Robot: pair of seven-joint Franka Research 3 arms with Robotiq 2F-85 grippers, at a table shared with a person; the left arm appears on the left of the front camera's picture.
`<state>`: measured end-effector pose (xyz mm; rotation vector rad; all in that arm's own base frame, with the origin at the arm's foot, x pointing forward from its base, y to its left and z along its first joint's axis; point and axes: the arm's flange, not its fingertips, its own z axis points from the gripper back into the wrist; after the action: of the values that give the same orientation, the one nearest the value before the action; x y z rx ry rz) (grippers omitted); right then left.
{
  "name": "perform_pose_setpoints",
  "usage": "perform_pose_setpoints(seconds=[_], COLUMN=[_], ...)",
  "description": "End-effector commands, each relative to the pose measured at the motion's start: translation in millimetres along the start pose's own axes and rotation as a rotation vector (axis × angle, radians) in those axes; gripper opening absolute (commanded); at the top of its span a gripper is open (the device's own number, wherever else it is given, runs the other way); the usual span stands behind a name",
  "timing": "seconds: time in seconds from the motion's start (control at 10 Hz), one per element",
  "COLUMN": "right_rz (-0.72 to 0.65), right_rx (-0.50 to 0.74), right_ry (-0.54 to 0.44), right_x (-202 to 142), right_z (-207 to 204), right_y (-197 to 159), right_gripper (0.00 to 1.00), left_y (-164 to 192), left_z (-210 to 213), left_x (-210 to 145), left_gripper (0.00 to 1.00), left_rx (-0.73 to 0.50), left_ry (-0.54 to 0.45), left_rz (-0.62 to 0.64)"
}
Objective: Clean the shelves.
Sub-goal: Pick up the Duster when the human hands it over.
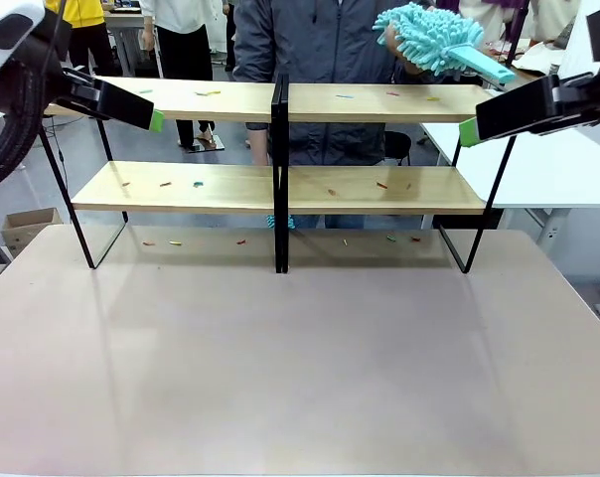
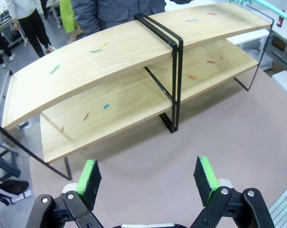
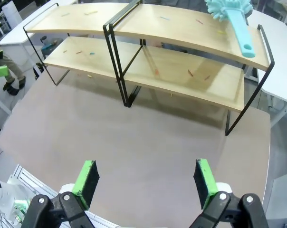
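Observation:
The shelves (image 1: 280, 184) stand across the far half of the table, two light-wood boards in a thin black frame with a central post. Small coloured scraps lie on both boards and on the table beneath. A person behind holds a teal fluffy duster (image 1: 429, 38) above the right end of the top board. My left gripper (image 1: 153, 119) hovers open off the top board's left end. My right gripper (image 1: 471, 129) hovers open at its right end. The left wrist view looks down on the shelves (image 2: 124, 52) past the open gripper (image 2: 147, 175). The right wrist view has the open gripper (image 3: 144, 176), the shelves (image 3: 181, 33) and the duster (image 3: 234, 14).
The beige-pink tabletop (image 1: 300, 358) spreads wide and bare in front of the shelves. A white table (image 1: 543, 169) stands at the right, a cardboard box (image 1: 27, 227) on the floor at the left. Other people stand farther back.

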<state>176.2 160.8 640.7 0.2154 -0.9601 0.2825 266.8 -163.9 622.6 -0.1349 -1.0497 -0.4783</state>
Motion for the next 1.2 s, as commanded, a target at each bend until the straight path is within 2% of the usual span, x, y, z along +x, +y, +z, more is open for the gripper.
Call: perform_pose_setpoints(seconds=[0.0,0.4,0.5,1.1], right_rz=[-0.007,-0.026,0.021,0.021], right_rx=[0.01,-0.005,-0.005,-0.005], right_ry=[-0.043,-0.078,-0.034,-0.034], right_x=[-116,-114,-2,-2], right_z=[-32,-31,11,11], right_y=[-27,-25,8,8], right_gripper=[1.0,1.0,1.0,1.0], left_y=[0,0,0,0], left_z=[0,0,0,0], left_x=[0,0,0,0], left_gripper=[1.0,1.0,1.0,1.0], left_rx=[-0.003,-0.003,-0.003,-0.003], left_ry=[-0.011,-0.011,-0.011,-0.011], left_rz=[-0.001,-0.001,-0.001,-0.001])
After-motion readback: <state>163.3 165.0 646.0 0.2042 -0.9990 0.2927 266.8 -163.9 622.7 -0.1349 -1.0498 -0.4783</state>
